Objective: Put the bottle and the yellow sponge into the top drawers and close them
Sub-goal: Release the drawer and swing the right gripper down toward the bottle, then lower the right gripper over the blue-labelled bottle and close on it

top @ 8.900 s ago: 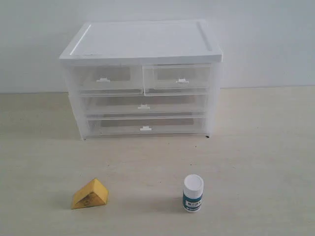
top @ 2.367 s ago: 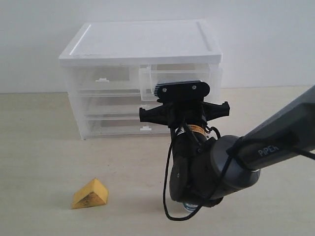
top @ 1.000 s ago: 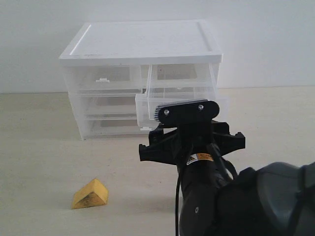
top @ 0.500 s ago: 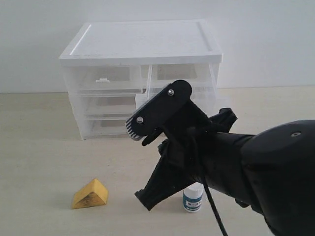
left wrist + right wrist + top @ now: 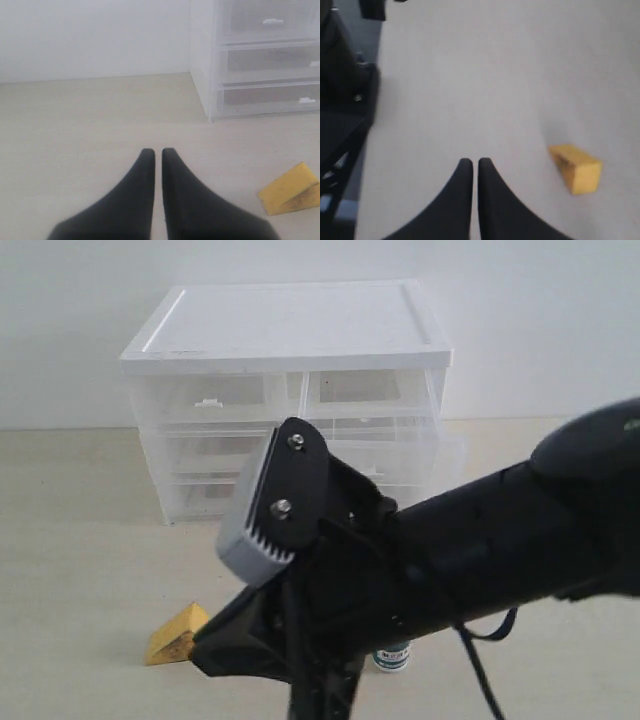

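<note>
Plainly, the right gripper (image 5: 475, 169) has its jaws pressed together, gripping nothing, the yellow sponge (image 5: 576, 174) lying apart. The left gripper (image 5: 157, 159) is likewise closed and empty

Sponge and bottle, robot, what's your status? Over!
Left pincer and right pincer shut, empty. Yellow sponge and bottle on table, not stowed. Right top drawer open. Right arm hides most of bottle.

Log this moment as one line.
right top drawer: pulled out | left top drawer: shut | bottle, yellow sponge: on table | left gripper, right gripper: jaws shut, empty
</note>
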You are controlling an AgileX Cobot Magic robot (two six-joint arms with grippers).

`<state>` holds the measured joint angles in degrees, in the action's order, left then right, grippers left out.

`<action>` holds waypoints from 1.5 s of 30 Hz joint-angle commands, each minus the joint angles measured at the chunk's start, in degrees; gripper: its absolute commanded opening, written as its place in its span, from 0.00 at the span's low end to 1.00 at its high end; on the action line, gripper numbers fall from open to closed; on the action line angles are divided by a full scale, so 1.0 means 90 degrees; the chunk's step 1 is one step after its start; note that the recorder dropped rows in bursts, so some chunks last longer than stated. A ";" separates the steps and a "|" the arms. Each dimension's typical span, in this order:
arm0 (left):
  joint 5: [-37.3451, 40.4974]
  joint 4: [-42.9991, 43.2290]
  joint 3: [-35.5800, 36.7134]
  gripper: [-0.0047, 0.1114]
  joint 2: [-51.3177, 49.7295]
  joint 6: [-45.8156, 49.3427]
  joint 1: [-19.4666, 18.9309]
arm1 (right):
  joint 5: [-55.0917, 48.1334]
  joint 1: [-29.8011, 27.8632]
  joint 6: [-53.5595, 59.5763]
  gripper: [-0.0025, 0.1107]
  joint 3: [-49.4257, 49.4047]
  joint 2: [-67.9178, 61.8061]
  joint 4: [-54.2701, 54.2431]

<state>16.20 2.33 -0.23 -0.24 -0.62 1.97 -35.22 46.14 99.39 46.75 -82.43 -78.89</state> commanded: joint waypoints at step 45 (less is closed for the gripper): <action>-0.0018 -0.0061 0.0026 0.08 0.0026 -0.0001 -0.0026 | -0.1057 -0.0552 -0.8252 0.70 0.1679 -0.1454 0.8041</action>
<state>16.20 2.33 -0.23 -0.24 -0.62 1.97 -46.09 41.07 24.64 61.62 -94.78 -7.91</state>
